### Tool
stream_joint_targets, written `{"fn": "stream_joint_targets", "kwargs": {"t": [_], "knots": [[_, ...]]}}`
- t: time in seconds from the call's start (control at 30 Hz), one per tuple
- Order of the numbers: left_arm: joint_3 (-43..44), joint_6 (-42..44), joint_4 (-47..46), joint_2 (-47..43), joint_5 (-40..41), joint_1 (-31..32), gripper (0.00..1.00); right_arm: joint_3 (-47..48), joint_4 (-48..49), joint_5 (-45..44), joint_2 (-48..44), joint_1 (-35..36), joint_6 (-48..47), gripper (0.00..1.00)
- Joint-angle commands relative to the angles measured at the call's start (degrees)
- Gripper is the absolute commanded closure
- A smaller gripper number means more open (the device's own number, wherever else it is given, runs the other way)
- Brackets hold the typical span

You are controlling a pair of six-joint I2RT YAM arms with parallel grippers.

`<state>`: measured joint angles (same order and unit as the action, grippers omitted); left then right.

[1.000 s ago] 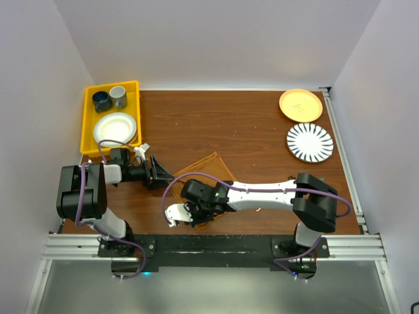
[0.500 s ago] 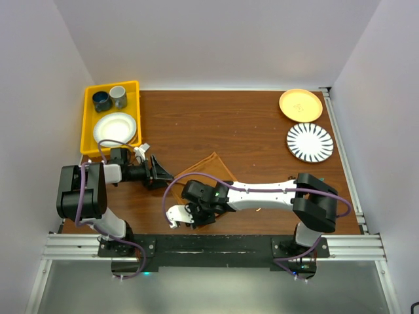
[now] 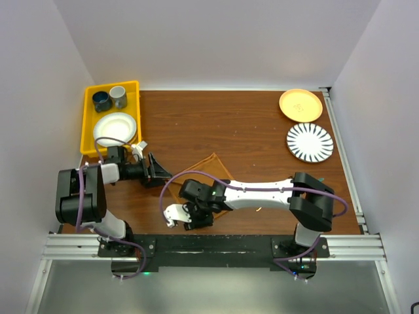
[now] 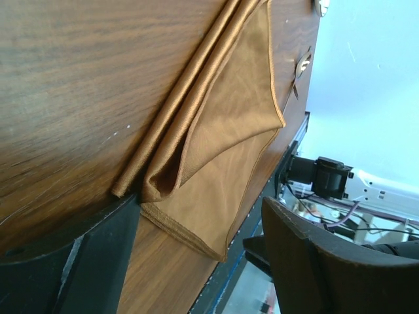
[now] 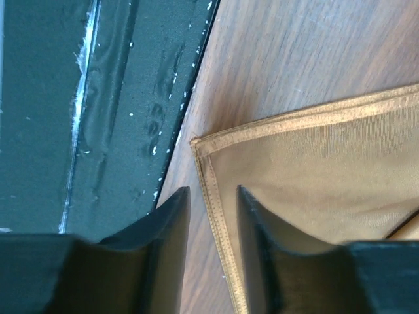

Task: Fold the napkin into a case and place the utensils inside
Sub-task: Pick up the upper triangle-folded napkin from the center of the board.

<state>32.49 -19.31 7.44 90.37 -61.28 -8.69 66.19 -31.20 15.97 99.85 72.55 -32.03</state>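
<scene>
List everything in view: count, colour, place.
napkin: 1, rust-brown, partly folded, table centre-front
utensils: 2 small pieces seen, shiny metal, on the table beyond the napkin
tray: 1, yellow, far left corner
cups: 2, dark blue and grey, in the tray
white plate: 1, in the tray
orange plate: 1, far right corner
striped plate: 1, black-and-white, just nearer
table: 1, brown wood
left tool: open, at the napkin's left corner
right tool: open narrowly, at the napkin's near corner

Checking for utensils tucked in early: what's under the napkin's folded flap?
Only more cloth layers show along the napkin, lying on the table. No utensil pokes out, but the fold's interior is covered, and the right arm hides part from above.
</scene>
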Motion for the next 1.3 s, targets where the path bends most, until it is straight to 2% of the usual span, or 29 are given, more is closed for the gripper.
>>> {"fn": "stream_joint_targets", "kwargs": {"t": [0.0, 0.07, 0.17, 0.2, 0.33, 0.37, 0.43, 0.47, 0.5, 0.57, 0.6, 0.67, 0.8, 1.1, 1.27], "knots": [[2.66, 3.58, 2.31, -6.07, -1.13, -1.16, 0.19, 3.50, -2.46, 1.17, -3.43, -2.32, 2.14, 0.54], [4.94, 4.97, 4.23, -8.09, -1.22, -1.16, 0.19, 3.85, -3.51, 2.05, -4.84, -4.08, 3.72, 0.54], [10.12, 8.57, 8.70, -9.15, -0.60, -1.16, 0.18, 3.77, -4.39, 5.82, -7.47, -10.13, 6.45, 0.54], [11.79, 10.41, 10.03, -9.24, 0.10, -1.16, 0.18, 3.85, -4.66, 6.96, -8.09, -14.07, 7.06, 0.55], [20.31, 24.10, 12.77, -9.77, 10.10, 0.50, 0.24, 3.77, -7.20, 11.00, -9.67, -24.28, 9.26, 0.58], [21.38, 32.58, 14.16, -9.77, 11.17, 1.73, 0.29, 3.51, -7.38, 11.36, -10.03, -25.78, 9.70, 0.59], [23.39, 41.68, 16.37, -9.86, 10.39, 7.26, 0.35, 2.37, -7.21, 9.97, -11.34, -29.21, 11.71, 0.61], [23.84, 48.25, 18.20, -9.86, 10.39, 9.81, 0.41, 1.84, -7.29, 9.09, -11.61, -29.92, 12.34, 0.62], [24.28, 50.40, 18.48, -9.51, 12.82, 14.96, 0.46, 1.22, -7.12, 8.13, -11.79, -31.32, 12.95, 0.63], [25.43, 55.31, 18.66, -7.67, 16.87, 19.91, 0.57, -0.53, -6.77, 5.06, -11.00, -32.47, 14.19, 0.67], [25.69, 56.65, 18.66, -6.79, 21.07, 24.11, 0.61, -0.97, -6.68, 4.43, -10.47, -33.69, 14.62, 0.68], [26.13, 58.67, 17.27, -4.25, 24.17, 27.04, 0.69, -1.42, -6.24, 2.94, -8.20, -34.67, 16.03, 0.71], [26.31, 59.21, 15.94, -0.20, 30.49, 32.14, 0.77, -0.28, -4.58, 1.88, -4.15, -35.99, 17.97, 0.76], [19.90, 61.32, 16.37, 1.92, 35.79, 35.49, 0.87, 4.47, -0.53, 3.28, 4.81, -36.26, 18.76, 0.76], [14.28, 61.24, 17.52, -0.80, 36.14, 35.49, 0.90, 7.46, 1.75, 10.29, 4.74, -37.48, 20.25, 0.73]]}}
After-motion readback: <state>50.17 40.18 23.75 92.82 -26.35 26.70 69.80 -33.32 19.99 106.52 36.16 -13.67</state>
